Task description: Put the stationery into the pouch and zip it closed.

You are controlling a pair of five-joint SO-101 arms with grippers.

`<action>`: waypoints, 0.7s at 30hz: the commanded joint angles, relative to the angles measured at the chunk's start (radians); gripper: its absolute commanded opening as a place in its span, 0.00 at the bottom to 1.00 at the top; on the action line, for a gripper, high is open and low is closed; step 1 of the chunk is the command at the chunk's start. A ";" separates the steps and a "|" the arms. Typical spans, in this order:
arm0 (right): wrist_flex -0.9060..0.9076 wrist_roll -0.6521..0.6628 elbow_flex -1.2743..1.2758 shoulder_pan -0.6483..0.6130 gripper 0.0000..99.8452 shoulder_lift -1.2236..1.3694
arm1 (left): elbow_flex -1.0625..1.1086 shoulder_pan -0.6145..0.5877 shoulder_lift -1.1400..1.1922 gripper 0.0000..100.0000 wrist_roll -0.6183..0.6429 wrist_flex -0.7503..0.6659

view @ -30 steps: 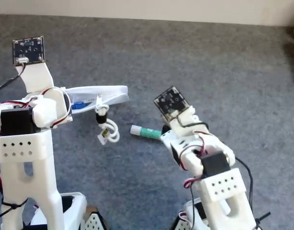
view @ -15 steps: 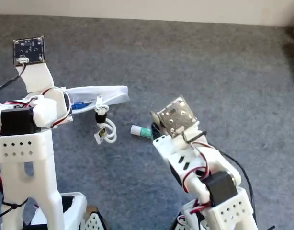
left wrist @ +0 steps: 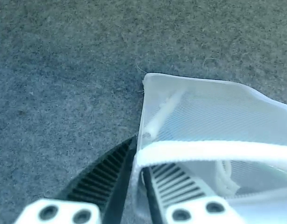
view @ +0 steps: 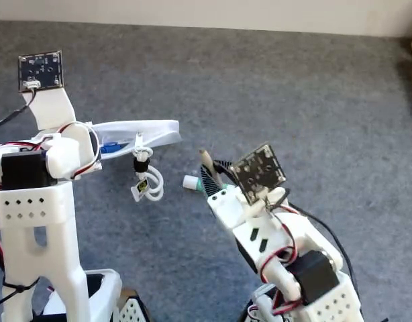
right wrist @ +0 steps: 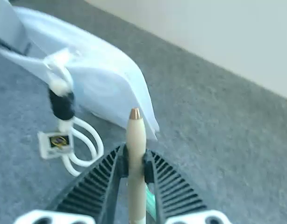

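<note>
Left arm first: its pincer point(left wrist: 137, 153) is clamped on the rim of the white mesh pouch point(view: 149, 131), holding it up off the grey table point(view: 313, 87), long side running out to the right. A bit of something blue point(view: 111, 147) shows inside the pouch, can't tell what it is. The zip cord with its small tag point(view: 147, 182) hangs below the pouch. Next along, the glue stick point(view: 192, 182), white cap and green body, lies flat on the table, its far end tucked under the right arm. Right pincer point(right wrist: 134, 156) is closed on a pen point(right wrist: 135, 133), gripped mid-barrel, brown tip sticking out past the fingers. Key relation: the pouch lies up and left of the pen in the high view, and the pen's long axis points roughly at the pouch's free end, well apart from it. Right arm is the nearer one to the glue stick. Count: one pouch, one pen, one glue stick, one blue item. Mouth direction unclear, so I'd judge alignment the risk.
</note>
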 commanded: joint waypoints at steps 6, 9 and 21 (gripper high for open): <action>-0.030 -0.012 -0.203 -0.153 0.00 -0.018 | -0.005 -0.012 -0.004 0.01 0.006 -0.002; -0.091 -0.012 -0.246 -0.196 0.00 -0.018 | -0.005 -0.010 -0.004 0.01 0.006 -0.002; -0.467 -0.014 -0.252 -0.245 0.00 -0.012 | -0.002 -0.010 -0.004 0.02 0.006 0.000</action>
